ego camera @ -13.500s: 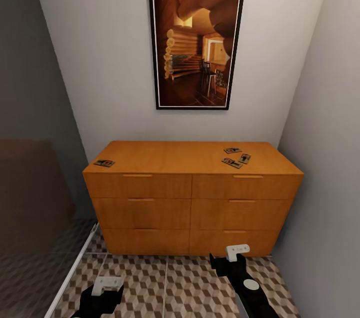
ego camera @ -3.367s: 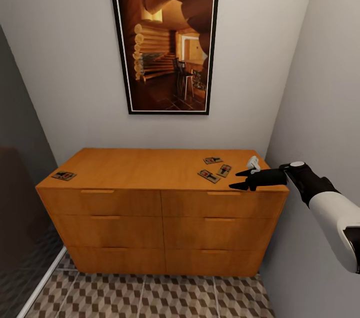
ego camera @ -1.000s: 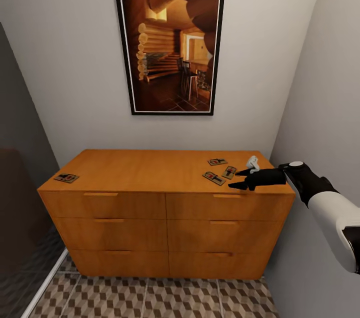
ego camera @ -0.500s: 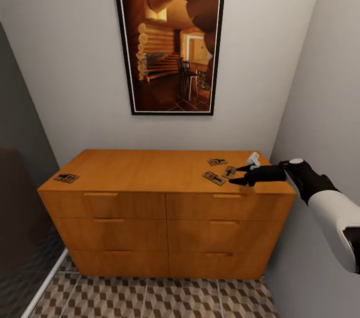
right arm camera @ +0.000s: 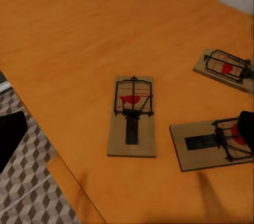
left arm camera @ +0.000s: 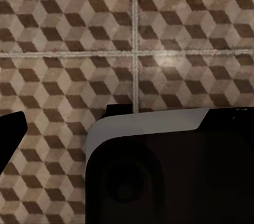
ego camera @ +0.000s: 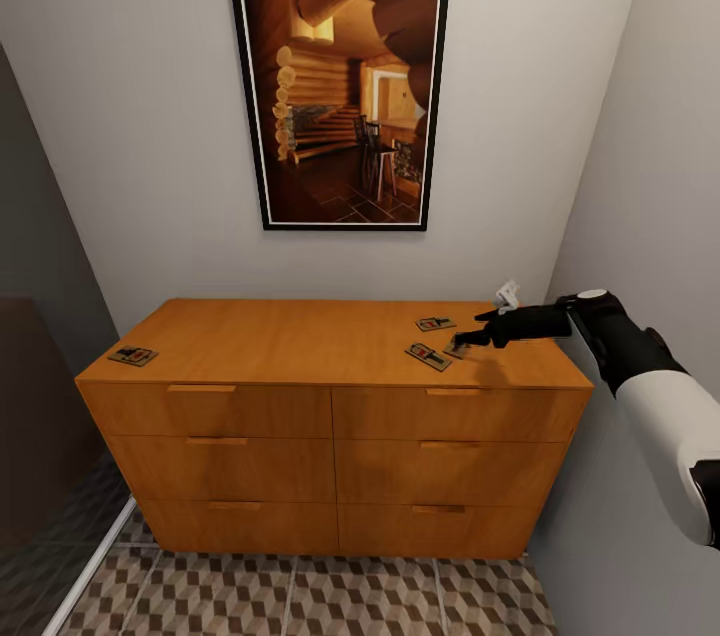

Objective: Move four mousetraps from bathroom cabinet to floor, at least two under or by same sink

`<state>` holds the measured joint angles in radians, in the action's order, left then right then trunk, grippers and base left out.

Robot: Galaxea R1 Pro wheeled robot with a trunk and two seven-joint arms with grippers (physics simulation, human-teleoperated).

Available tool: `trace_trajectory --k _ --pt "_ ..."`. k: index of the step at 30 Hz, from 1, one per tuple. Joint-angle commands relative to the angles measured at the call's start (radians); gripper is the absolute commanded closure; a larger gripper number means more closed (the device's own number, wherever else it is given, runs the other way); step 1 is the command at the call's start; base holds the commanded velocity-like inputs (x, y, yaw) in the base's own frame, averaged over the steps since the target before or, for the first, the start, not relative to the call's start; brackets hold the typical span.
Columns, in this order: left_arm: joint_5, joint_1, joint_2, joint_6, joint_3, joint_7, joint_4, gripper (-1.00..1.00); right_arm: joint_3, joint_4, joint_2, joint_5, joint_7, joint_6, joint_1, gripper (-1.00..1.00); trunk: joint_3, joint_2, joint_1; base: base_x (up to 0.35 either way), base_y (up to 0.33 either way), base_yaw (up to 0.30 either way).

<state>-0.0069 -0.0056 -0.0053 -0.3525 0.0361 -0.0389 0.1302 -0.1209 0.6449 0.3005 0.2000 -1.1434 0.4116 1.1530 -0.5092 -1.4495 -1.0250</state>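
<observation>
Looking straight down at the bathroom floor (left arm camera: 63, 34) from the left wrist, catching one dark fingertip (left arm camera: 9, 137) of the left gripper at the frame's edge above the cube-patterned tiles; not showing enough to tell whether that claw is spread or clenched.

Moving up to the cabinet (ego camera: 300, 341): keeping all four mousetraps on its top, none on the tiles yet. Lying alone at the left end, one trap (ego camera: 133, 355); clustering near the right end, the front trap (ego camera: 428, 356), the rear trap (ego camera: 435, 323) and a third trap (right arm camera: 203, 142) between them, just beside the front one.

Reaching in from the right, holding the right gripper (ego camera: 468, 338) released, jaws spread wide and gripping nothing, one fingertip hovering over the third trap's red spot.

Judging the step as the first pick. Doing it well likely meaning choosing one trap only, centring the jaws across its narrow wooden sides, coming down until the tips are nearly grazing the wood, then closing on the board rather than on the wire. Watching for nudging the neighbouring trap, or sliding the flat board along instead of pinching it.

Hanging on the wall behind, a framed picture (ego camera: 340, 76) of a log interior. Finding no brand, label or legible writing anywhere.
</observation>
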Motion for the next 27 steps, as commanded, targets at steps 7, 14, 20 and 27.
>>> trace_trajectory --k 7,14,20,27 --pt "-0.001 -0.001 0.006 -0.003 0.004 -0.004 -0.001 -1.0 -0.006 0.121 -0.011 0.005 0.018 0.142 0.001 -1.0 -0.001 -0.001 0.0 0.0 0.0 0.0" --pt "-0.001 -0.001 0.007 -0.003 0.004 -0.004 -0.001 -1.0 -0.054 0.192 -0.035 0.009 0.05 0.249 0.001 -1.0 -0.001 -0.001 0.0 0.0 0.0 0.0" --pt "-0.001 -0.001 0.007 -0.003 0.004 -0.004 -0.001 -1.0 -0.121 0.212 -0.066 0.044 0.111 0.282 0.001 -1.0 -0.001 -0.001 0.0 0.0 0.0 0.0" --pt "-0.001 -0.001 0.007 -0.003 0.004 -0.004 -0.003 -1.0 -0.161 0.223 -0.12 0.134 0.146 0.32 0.001 -1.0 -0.001 -0.001 0.0 0.0 0.0 0.0"
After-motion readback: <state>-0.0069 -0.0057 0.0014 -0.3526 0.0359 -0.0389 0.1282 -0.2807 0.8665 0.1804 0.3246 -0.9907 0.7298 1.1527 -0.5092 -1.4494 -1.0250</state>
